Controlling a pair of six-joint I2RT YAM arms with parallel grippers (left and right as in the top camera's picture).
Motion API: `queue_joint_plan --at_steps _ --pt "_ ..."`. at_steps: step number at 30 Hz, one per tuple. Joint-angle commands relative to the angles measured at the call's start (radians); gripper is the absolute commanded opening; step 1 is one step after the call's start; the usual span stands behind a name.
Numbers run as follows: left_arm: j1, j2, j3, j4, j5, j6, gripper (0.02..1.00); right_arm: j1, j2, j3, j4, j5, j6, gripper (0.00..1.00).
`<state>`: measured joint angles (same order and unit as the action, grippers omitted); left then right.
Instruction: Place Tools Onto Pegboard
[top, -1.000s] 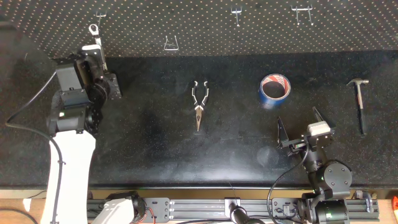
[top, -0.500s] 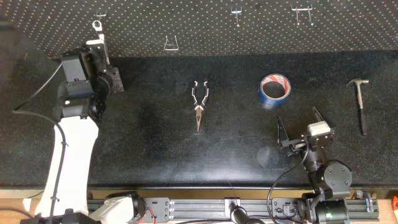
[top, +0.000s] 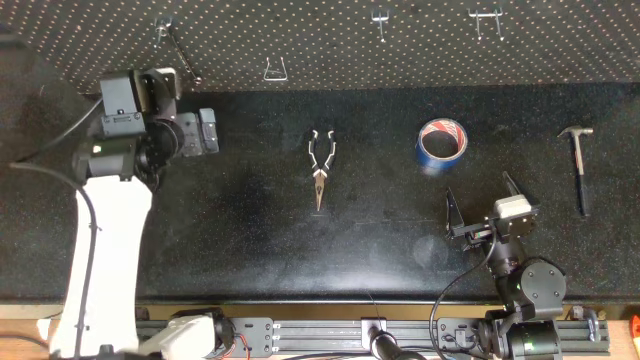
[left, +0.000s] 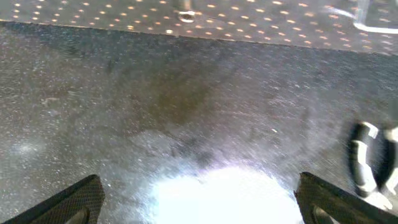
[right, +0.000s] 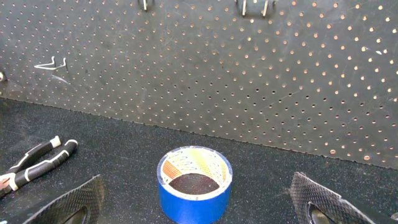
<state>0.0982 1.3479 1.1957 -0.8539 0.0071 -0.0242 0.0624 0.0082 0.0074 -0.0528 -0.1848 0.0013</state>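
Pliers (top: 320, 165) lie flat at the middle of the desk (top: 250, 230), closer to its far edge. Their white-tipped handles point to that edge and their nose to the near edge. To the right, near the far edge, a blue tape roll (top: 441, 143) stands on its flat side with its opening upward. A hammer (top: 578, 165) lies close to the right edge, head toward the far edge, well apart from the roll.

The pegboard (top: 330, 45) rises along the far edge. At its left end a slim metal tool (top: 182, 62) hangs tilted from a hook; its type cannot be told. A wire loop hook (top: 275, 70), a single hook (top: 379, 18) and a double hook (top: 486, 20) carry nothing.

The left gripper (top: 210, 131) is by the far-left corner of the desk, fingers (left: 81, 199) spread wide with bare desk between them. Its wrist view shows the foot of the pegboard and the pliers' handles off to one side. The right gripper (top: 481, 203) is near the near edge, right of centre. Its fingers (right: 81, 199) are spread wide and pinch nothing, and it faces the tape roll and the pegboard behind.
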Motion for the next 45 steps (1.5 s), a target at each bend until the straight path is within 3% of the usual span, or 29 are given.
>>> queue_joint_plan --at_steps 1,2,3,4,5,8,11,17,34,45 --pt "-0.027 -0.040 0.026 -0.059 0.057 -0.039 0.993 0.008 -0.007 -0.003 -0.006 0.006 -0.010 0.976" --pt "-0.046 -0.039 0.026 -0.077 0.014 -0.106 0.998 0.008 -0.007 -0.003 -0.006 0.006 -0.010 0.976" --pt "-0.097 -0.038 0.026 -0.109 -0.087 -0.231 0.998 0.008 -0.007 -0.003 -0.006 0.006 -0.010 0.976" --pt "-0.214 -0.034 0.026 -0.134 -0.188 -0.325 0.996 0.008 -0.007 -0.003 -0.006 0.005 -0.010 0.972" --pt "-0.324 -0.024 0.026 -0.133 -0.222 -0.372 1.000 0.008 -0.007 -0.003 -0.006 0.005 -0.011 0.976" --pt "-0.548 0.072 0.037 -0.142 -0.233 -0.586 0.998 0.008 -0.007 -0.003 -0.006 0.005 -0.010 0.976" --pt "-0.628 0.268 0.130 -0.150 -0.160 -0.608 1.000 0.008 -0.007 -0.003 -0.006 0.006 -0.010 0.974" --pt "-0.629 0.585 0.412 -0.250 -0.061 -0.607 0.996 0.008 -0.007 -0.003 -0.006 0.006 -0.010 0.976" --pt "-0.569 0.720 0.412 -0.119 -0.096 -0.558 0.996 0.008 -0.007 -0.003 -0.006 0.005 -0.010 0.976" --pt "-0.570 0.753 0.409 -0.143 -0.014 -0.456 0.996 0.008 -0.007 -0.003 -0.006 0.006 -0.010 0.976"
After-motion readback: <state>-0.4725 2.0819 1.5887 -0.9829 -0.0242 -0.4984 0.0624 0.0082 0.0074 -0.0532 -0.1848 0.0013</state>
